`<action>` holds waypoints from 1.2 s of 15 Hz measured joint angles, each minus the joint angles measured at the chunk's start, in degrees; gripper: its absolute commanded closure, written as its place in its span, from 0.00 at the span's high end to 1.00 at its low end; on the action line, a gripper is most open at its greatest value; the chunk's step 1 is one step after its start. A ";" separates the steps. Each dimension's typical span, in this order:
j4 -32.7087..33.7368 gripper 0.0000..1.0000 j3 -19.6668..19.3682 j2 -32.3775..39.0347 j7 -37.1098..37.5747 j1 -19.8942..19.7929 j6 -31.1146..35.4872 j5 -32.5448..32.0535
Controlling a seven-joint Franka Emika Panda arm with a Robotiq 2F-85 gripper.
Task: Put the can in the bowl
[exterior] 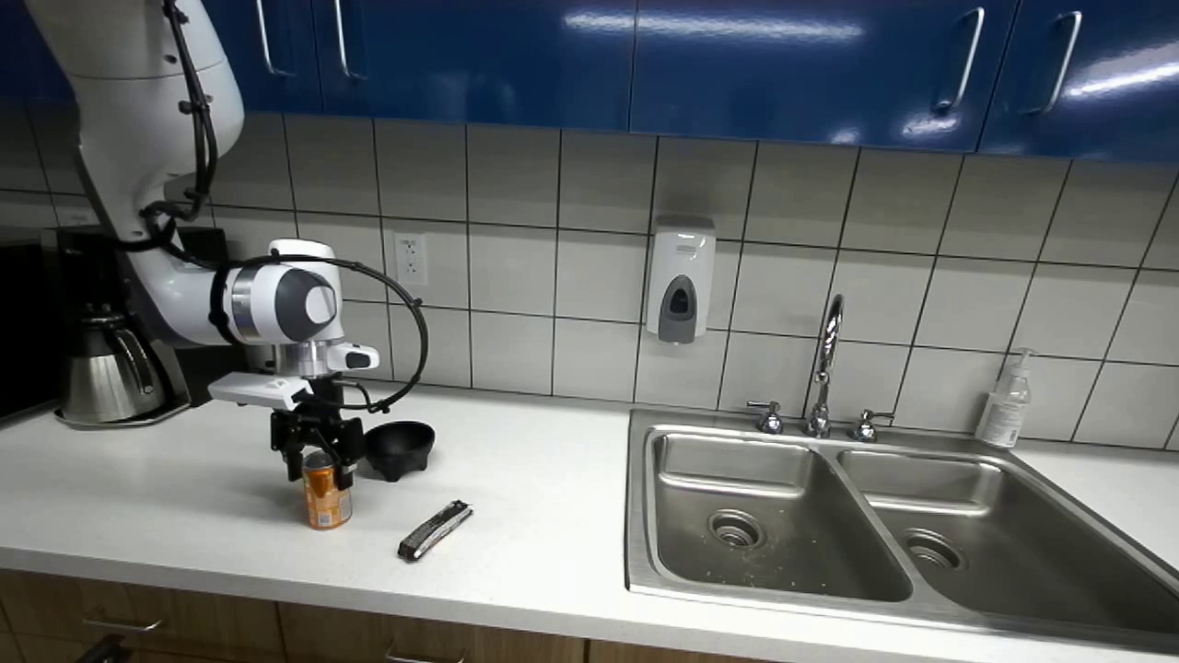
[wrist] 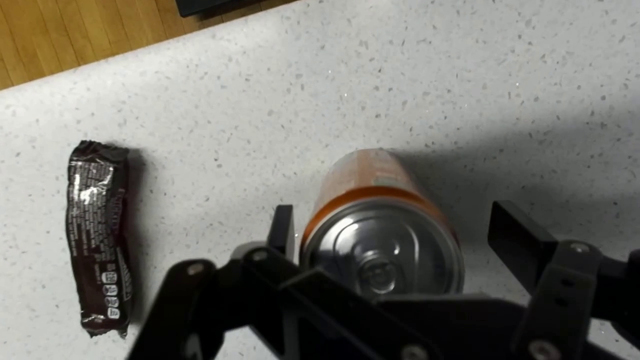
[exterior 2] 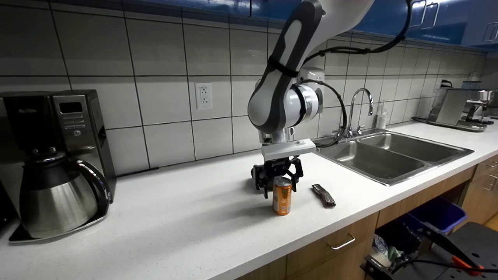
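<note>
The can [exterior 2: 282, 200] is standing upright on the counter [exterior: 543, 525], its long axis running vertically, and the gripper [wrist: 397, 230] is pointing down over it with its fingers [wrist: 283, 227] parted, one on either side, gripping nothing. The coming grasp is turning, it seems, on how the can is sitting in that gap: in the wrist view it is standing off the gripper's middle, toward the bar [wrist: 100, 240], with the finger on that side hanging just beside it and the opposite one across a wider gap. Closing from here is probably nudging the can, so centring toward the bar is looking sensible first. The bowl [exterior: 400, 449] is sitting near the can but apart, back toward the wall [exterior: 512, 354] and on the sink [exterior: 642, 516] side.
</note>
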 measured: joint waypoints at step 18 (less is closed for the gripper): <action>-0.74 0.43 -2.56 0.18 -0.02 0.11 5.97 -1.56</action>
